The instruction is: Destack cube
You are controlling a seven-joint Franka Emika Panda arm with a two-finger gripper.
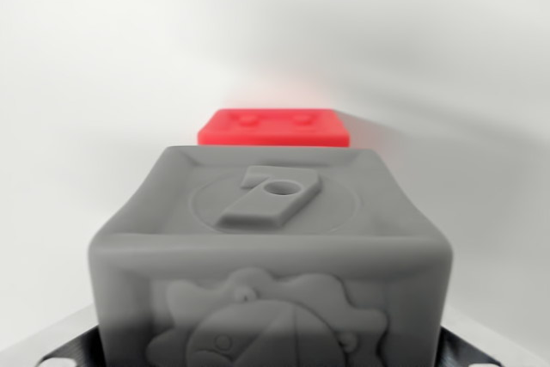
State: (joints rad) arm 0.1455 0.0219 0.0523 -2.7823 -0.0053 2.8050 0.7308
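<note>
Across the whole background, a plain white matte desk (pixel 103 66) fills the wrist view, marked only by soft grey shadows. Foreground: a grey moulded plastic cube (pixel 271 255) with a raised numeral 7 inside a circle on its top face and an embossed cartoon figure on its near face. Directly beyond it, partly hidden by its far top edge, lies a red plastic cube (pixel 273 126) with raised marks on its top face. Black parts of the gripper (pixel 73 351) show at the lower corners; whether the jaws are open or closed cannot be told.
</note>
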